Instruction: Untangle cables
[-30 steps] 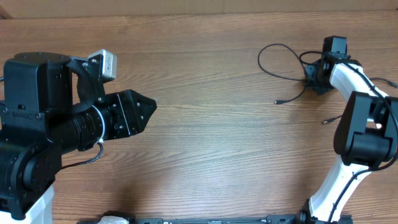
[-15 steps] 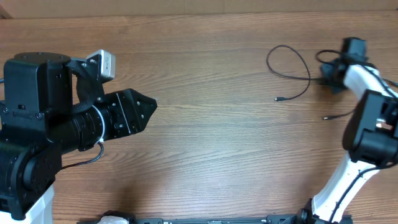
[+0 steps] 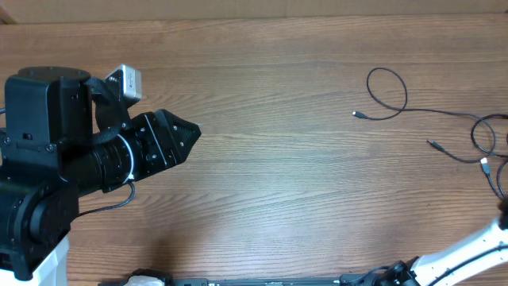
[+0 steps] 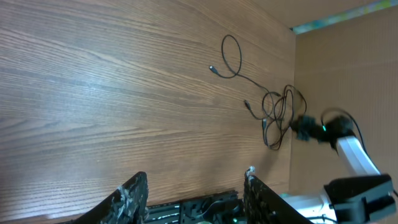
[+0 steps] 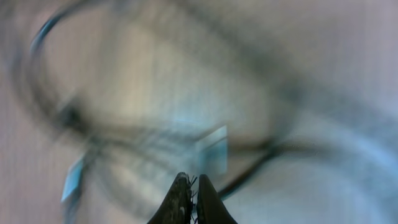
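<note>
The thin black cables [image 3: 387, 94] lie at the table's far right. One forms a loop with a small plug [image 3: 357, 114]. Another plug [image 3: 432, 144] and a silvery-white tip [image 3: 484, 161] lie lower, near a tangle at the right edge. In the left wrist view the loop [image 4: 233, 56] leads to the tangle [image 4: 280, 109]. My right gripper [image 4: 306, 124] is at the tangle's far side and out of the overhead view. Its fingers [image 5: 193, 185] are pressed together with blurred cable strands around them. My left gripper [image 3: 189, 131] is open and empty, far left of the cables, and also shows in its wrist view [image 4: 196, 174].
The big black left arm [image 3: 55, 159] fills the left side. The right arm's white link [image 3: 468, 250] crosses the bottom right corner. A cardboard wall [image 4: 348, 68] stands at the table's right edge. Bare wood [image 3: 278, 183] lies between the arms.
My right gripper has moved right and out of the overhead view. The cables were dragged right with it, and the loop stretched out. My left arm has barely moved.
</note>
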